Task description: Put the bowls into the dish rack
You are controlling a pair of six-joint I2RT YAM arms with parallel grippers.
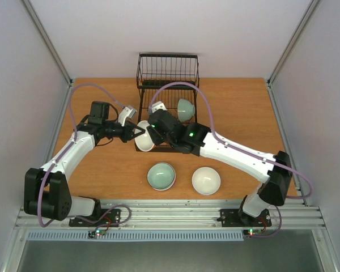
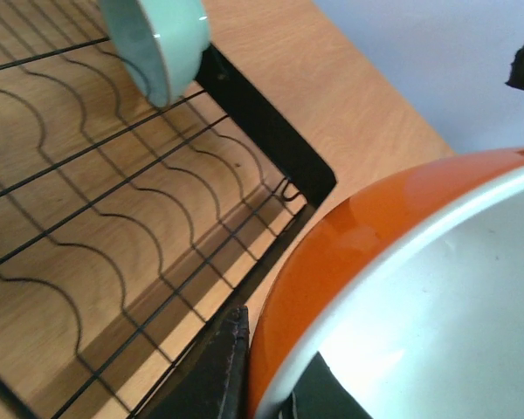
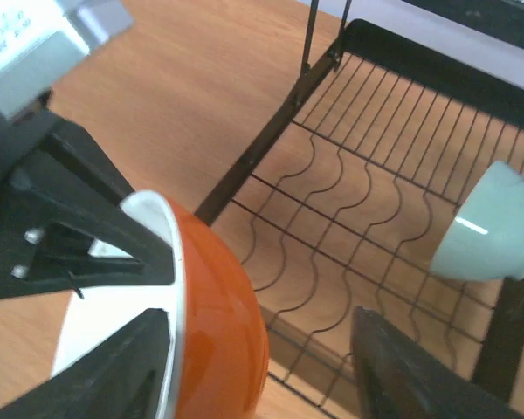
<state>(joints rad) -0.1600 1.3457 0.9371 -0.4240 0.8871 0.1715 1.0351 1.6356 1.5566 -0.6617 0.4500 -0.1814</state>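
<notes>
An orange bowl (image 1: 143,137) with a white inside hangs tilted at the near left corner of the black dish rack (image 1: 168,73). My left gripper (image 1: 133,133) is shut on its rim (image 2: 393,253), one finger (image 2: 220,371) on the orange outside and the other inside. In the right wrist view the right gripper (image 3: 258,330) stands open around the same bowl (image 3: 223,319). Its left finger (image 3: 113,375) is by the white inside and its right finger (image 3: 410,375) is apart from the orange wall. A mint-green bowl (image 1: 185,109) stands on edge in the rack's tray (image 3: 493,227).
A mint-green bowl (image 1: 161,176) and a white bowl (image 1: 206,181) sit upright on the wooden table near the front edge. The rack's taller basket section (image 1: 168,67) stands at the back. Both arms meet at the rack's left front corner.
</notes>
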